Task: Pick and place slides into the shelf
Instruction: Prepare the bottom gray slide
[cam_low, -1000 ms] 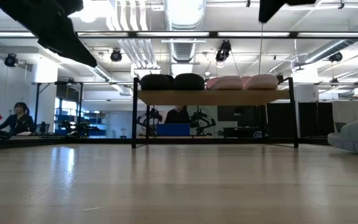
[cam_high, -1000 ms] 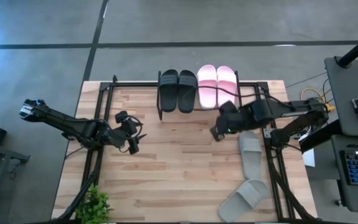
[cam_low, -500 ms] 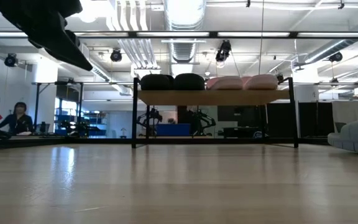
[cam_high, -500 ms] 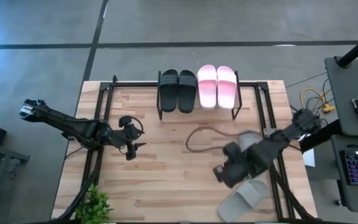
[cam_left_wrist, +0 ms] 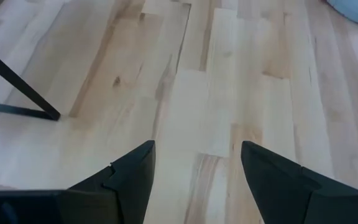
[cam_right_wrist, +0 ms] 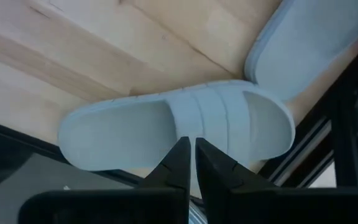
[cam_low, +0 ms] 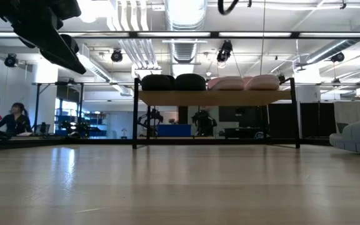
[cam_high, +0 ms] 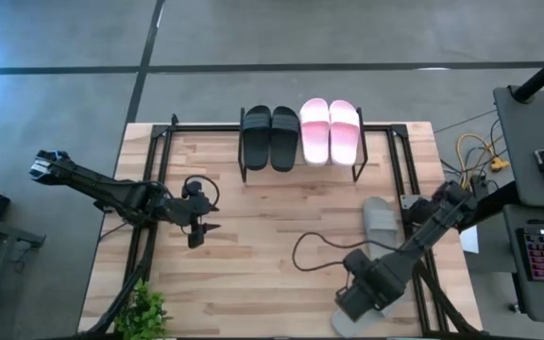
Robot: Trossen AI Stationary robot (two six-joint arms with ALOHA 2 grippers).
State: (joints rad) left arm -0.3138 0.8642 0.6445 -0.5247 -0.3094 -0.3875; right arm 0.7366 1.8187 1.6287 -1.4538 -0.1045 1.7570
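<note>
Our right end effector (cam_right_wrist: 189, 149) hangs over a grey slide (cam_right_wrist: 179, 132) at the bench (cam_high: 253, 246) corner, fingers together. We should open them, go down and pinch the wide strap. It looks soft, pale and ridged. Our left end effector (cam_left_wrist: 194, 165) waits apart. The shelf (cam_high: 300, 165) holds black and pink pairs.

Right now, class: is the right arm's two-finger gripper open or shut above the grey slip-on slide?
Shut. In the right wrist view the right gripper has its dark fingertips nearly touching, holding nothing, above the grey slide lying flat on the wooden table.
</note>
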